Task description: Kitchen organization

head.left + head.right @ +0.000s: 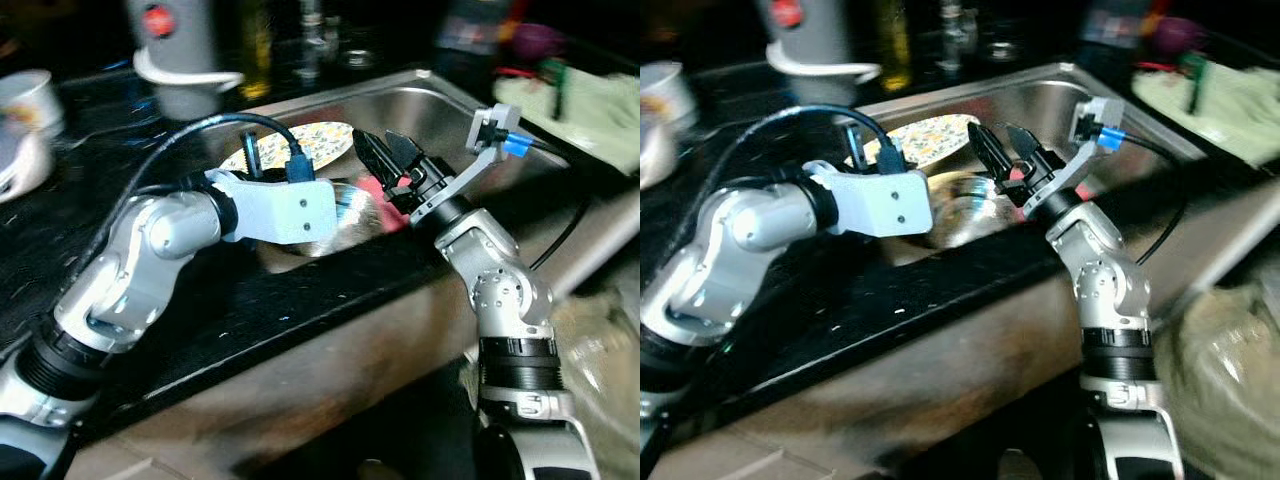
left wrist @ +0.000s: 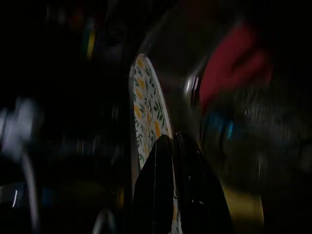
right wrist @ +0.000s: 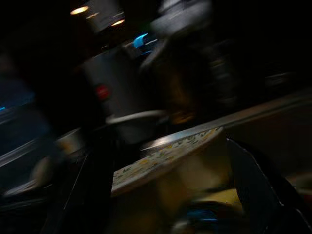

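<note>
The left gripper has its two black fingers pressed together against the rim of the floral plate, apparently pinching its near edge so the plate can be lifted from the steel sink, where it leans toward the back wall. The right gripper hovers over the middle of the basin with its fingers apart, holding nothing, probably ready to support the plate. Something red lies below it.
</note>
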Available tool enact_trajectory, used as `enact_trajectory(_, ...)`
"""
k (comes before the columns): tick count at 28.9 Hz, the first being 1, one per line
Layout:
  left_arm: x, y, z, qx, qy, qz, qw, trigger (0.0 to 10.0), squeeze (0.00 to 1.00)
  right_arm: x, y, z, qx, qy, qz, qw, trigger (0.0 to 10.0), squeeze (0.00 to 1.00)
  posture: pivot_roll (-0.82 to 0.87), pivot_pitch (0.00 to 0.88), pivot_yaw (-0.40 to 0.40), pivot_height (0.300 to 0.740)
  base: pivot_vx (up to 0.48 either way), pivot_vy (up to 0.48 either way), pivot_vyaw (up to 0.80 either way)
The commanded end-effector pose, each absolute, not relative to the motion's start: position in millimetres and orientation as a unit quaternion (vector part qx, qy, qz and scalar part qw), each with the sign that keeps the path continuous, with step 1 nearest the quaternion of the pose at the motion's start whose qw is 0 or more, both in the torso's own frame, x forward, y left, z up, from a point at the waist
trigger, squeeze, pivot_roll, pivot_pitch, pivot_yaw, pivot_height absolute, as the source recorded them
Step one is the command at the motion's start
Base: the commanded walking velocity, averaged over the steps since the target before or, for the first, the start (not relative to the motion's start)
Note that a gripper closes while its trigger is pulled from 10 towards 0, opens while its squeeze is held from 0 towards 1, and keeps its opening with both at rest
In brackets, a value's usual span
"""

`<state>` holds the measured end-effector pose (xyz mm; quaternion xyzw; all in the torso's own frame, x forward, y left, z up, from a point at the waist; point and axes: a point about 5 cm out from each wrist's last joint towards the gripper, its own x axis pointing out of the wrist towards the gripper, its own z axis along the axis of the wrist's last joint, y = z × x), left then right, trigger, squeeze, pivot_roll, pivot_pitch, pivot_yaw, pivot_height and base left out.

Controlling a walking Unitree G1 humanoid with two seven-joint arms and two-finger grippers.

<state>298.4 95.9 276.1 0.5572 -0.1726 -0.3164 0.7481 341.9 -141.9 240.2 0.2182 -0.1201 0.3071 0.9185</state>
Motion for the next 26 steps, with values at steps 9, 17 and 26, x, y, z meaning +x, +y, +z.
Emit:
enact_trajectory(9,308.3,100.6,259.0,0.571,-0.155,-0.325,0.738,0.0,0.00,347.3,-148.7,233.5,0.207,-0.107,0.274,0.933,10.0,0.00,0.06,0.066,-0.006,0.732,0.000,0.000,0.00)
enact_trajectory(17,337.5,107.6,233.3,0.584,-0.147,-0.313,0.734,0.0,0.00,344.9,-143.5,229.8,0.205,-0.102,0.280,0.932,10.0,0.00,0.03,0.072,0.007,0.732,0.000,0.000,0.00)
enact_trajectory(26,362.3,101.3,235.3,0.601,-0.194,-0.292,0.719,0.0,0.00,338.3,-146.4,228.0,0.202,-0.101,0.274,0.935,10.0,0.00,0.00,0.082,0.028,0.732,0.000,0.000,0.00)
